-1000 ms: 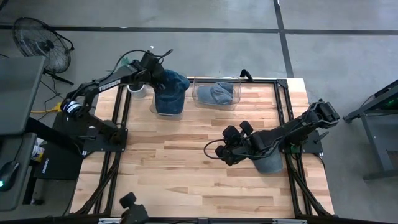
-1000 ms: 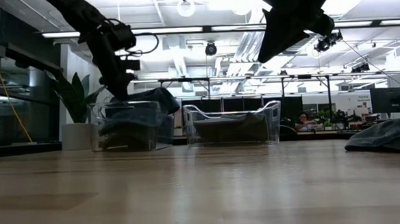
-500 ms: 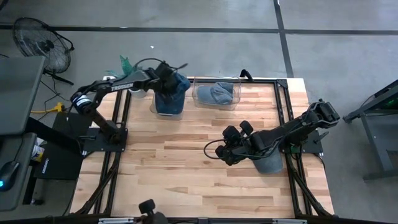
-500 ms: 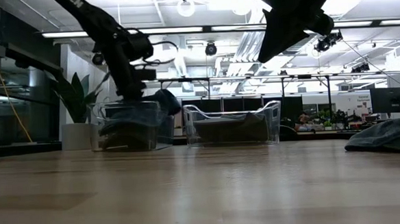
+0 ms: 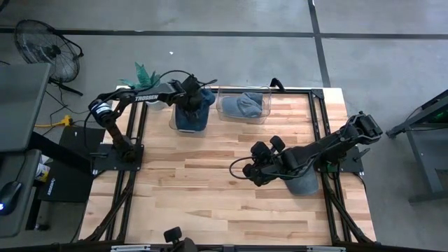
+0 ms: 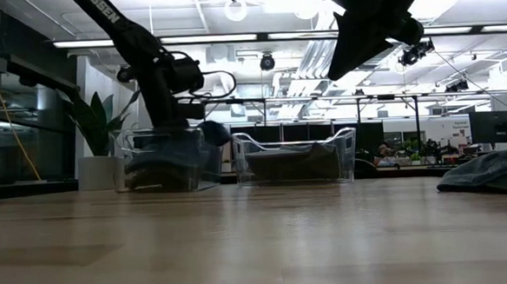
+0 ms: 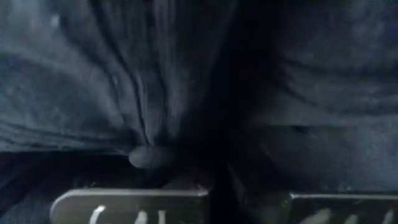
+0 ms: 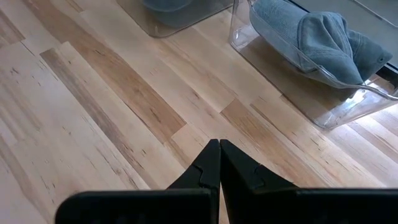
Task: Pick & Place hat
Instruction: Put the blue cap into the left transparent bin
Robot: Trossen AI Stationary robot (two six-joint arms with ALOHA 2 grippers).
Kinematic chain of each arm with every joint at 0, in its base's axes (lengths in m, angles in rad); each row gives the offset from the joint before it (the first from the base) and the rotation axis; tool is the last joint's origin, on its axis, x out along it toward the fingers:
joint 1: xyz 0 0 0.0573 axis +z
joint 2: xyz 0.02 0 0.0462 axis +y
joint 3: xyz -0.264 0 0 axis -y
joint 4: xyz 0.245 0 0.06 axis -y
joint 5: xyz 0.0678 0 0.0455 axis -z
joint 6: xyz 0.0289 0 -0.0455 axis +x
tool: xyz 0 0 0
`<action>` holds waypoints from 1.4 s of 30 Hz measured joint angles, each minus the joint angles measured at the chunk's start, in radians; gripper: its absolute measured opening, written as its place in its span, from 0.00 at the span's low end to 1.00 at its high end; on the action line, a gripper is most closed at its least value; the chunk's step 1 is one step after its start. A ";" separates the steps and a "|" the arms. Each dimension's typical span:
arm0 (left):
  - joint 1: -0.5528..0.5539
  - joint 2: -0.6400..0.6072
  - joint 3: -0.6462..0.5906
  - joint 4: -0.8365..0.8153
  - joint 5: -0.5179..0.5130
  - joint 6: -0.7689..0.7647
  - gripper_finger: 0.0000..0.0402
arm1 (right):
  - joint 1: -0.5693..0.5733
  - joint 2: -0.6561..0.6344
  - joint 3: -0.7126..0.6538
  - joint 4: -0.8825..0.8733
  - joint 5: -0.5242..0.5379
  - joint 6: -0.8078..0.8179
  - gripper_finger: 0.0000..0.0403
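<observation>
Place: open-plan lab or industrial workspace
Floor: bare grey concrete (image 5: 231, 17) with dark seams
Ceiling: exposed, with long strip lights (image 6: 231, 36)
Furniture: butcher-block worktop (image 5: 210, 182) on a black frame
Background: monitors (image 6: 494, 127), potted plant (image 6: 96, 124), standing fan (image 5: 43, 43)

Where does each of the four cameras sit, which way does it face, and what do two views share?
High: overhead, looking down; both arms, table.
Low: table height, looking level; both arms from below.
Left wrist: pressed against dark hat fabric.
Right wrist: right gripper shut above wood.
Shared: light-blue hat in clear bin, high and right wrist.
</observation>
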 joint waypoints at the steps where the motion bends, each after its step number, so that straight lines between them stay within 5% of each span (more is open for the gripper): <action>1: 0.000 0.006 0.000 0.000 0.000 0.000 0.00 | 0.000 0.000 0.000 0.000 0.000 0.000 0.00; 17: 0.000 0.071 0.001 -0.009 0.079 -0.008 0.00 | 0.000 0.000 0.000 0.000 -0.007 0.000 0.00; 42: -0.003 0.048 0.272 -0.415 0.072 -0.025 0.00 | 0.000 0.000 0.000 0.000 -0.024 -0.011 0.00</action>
